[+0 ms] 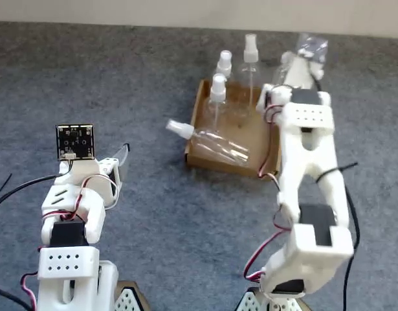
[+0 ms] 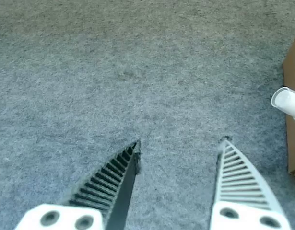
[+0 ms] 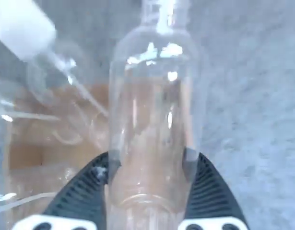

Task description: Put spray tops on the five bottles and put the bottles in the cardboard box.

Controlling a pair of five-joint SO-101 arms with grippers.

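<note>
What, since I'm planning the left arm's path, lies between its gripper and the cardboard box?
Bare grey carpet, as the high and left wrist views show; only the spray top of the lying bottle juts past the cardboard box toward the left gripper.

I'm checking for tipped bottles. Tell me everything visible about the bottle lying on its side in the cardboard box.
The bottle is clear plastic, looks empty, and has a white spray top fitted. It lies on its side across the near left corner of the cardboard box, body inside the box, neck crossing the left wall so the top pokes out above the grey carpet. Nothing grips it; whether the upright bottle behind touches it is unclear.
</note>
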